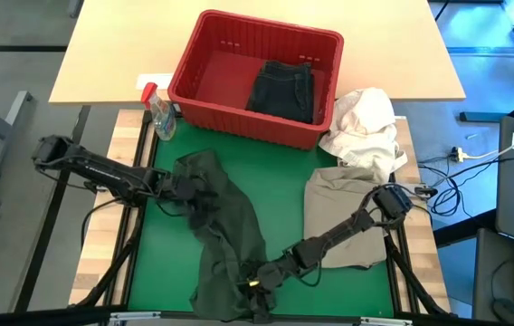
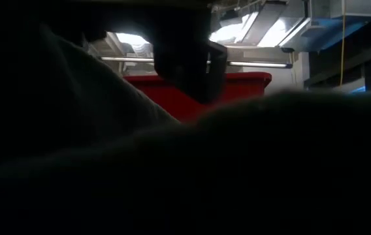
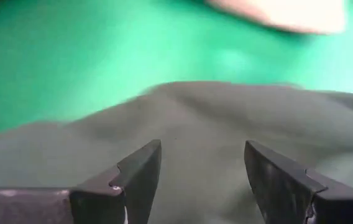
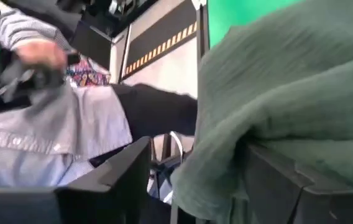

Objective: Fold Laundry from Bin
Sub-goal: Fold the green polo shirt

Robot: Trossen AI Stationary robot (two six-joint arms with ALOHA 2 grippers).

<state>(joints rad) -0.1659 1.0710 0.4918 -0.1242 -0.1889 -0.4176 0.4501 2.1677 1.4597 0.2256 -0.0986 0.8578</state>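
A dark green-grey garment [image 1: 225, 231] lies crumpled on the green mat [image 1: 284, 190], running from the left centre to the near edge. My left gripper [image 1: 187, 187] stands open over its far part [image 3: 226, 118]. My right gripper [image 1: 255, 282] is open at its near end [image 4: 288, 74]. The red bin [image 1: 230, 118] stands at the far side with a black garment [image 1: 282, 89] lying in it. A folded khaki garment [image 1: 343, 208] lies flat on the right. My left gripper hovers close over the garment with its fingers [image 3: 142, 168] apart; I cannot tell whether they touch the cloth. My right gripper has the garment's bunched near edge [image 4: 220, 155] between its open fingers, lying slack against the inner side of one finger [image 4: 276, 180]. The other finger is clear of it.
A white cloth bundle [image 1: 366, 127] sits beside the bin's right end, and a small spray bottle [image 1: 160, 113] at its left. In the right wrist view a person [image 4: 52, 124] in a grey shirt sits beyond the table's near edge. The low view is mostly blocked by dark cloth.
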